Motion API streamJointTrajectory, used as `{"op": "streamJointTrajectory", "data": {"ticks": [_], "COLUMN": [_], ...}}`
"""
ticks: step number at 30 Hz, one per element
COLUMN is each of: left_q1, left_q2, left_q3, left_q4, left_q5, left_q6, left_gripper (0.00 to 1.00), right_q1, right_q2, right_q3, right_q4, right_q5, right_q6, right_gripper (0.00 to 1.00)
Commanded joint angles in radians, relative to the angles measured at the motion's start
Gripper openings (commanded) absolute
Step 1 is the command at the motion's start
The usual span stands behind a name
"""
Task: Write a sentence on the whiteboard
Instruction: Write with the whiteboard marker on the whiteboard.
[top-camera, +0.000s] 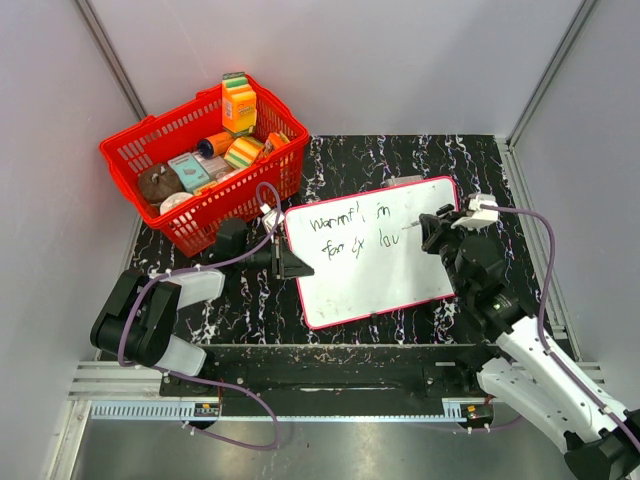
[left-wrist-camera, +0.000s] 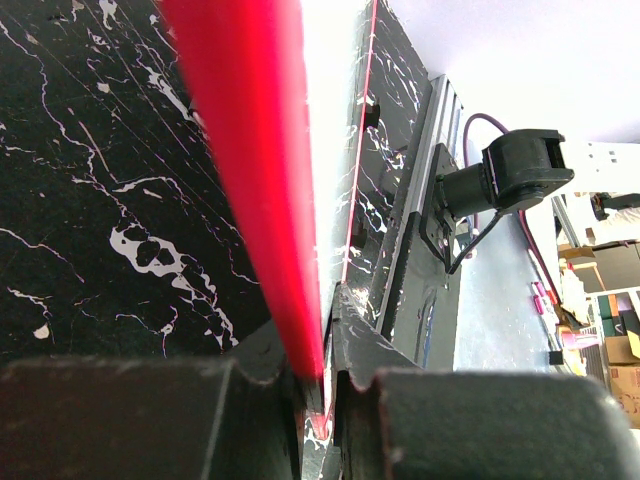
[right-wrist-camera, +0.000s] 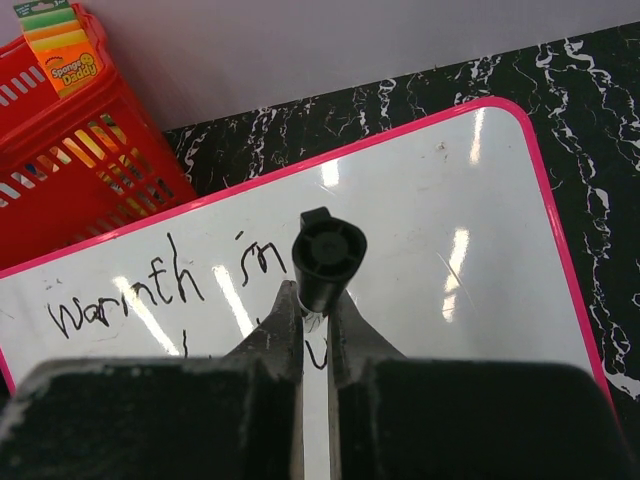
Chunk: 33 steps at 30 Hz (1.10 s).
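Whiteboard is being held tilted above the black marbled table (top-camera: 400, 155), centre of the top view. Its long axis is running left-right, with the right end tilting slightly up-frame. The right gripper (top-camera: 432, 224) is clamping a black marker (right-wrist-camera: 328, 252) near horizontal at the end of the second written line; tip contact is hidden. Bare board is lying right of and below the tip, so writing is probably heading right, and this arm is the nearer. The left gripper (left-wrist-camera: 322, 330) is pinching the board's left edge, pink frame between its fingers. The surface is looking smooth and glossy, the corners rounded. A red plastic mesh basket (top-camera: 200, 165) is sitting upper left.
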Motion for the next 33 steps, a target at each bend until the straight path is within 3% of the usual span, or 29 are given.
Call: {"op": "streamJointTrajectory", "data": {"ticks": [1, 33], "left_q1": [0.005, 0.005], "left_q2": [0.018, 0.02], "left_q3": [-0.017, -0.017], "left_q4": [-0.006, -0.006], "left_q5": [-0.097, -0.096], "left_q6": [0.152, 0.152], "left_gripper": [0.0, 0.0], "right_q1": [0.004, 0.006], "right_q2": [0.013, 0.103], "right_q3": [0.008, -0.027], "right_q4": [0.001, 0.03], "right_q5": [0.021, 0.048], "right_q6": [-0.007, 0.001], "right_gripper": [0.0, 0.0]}}
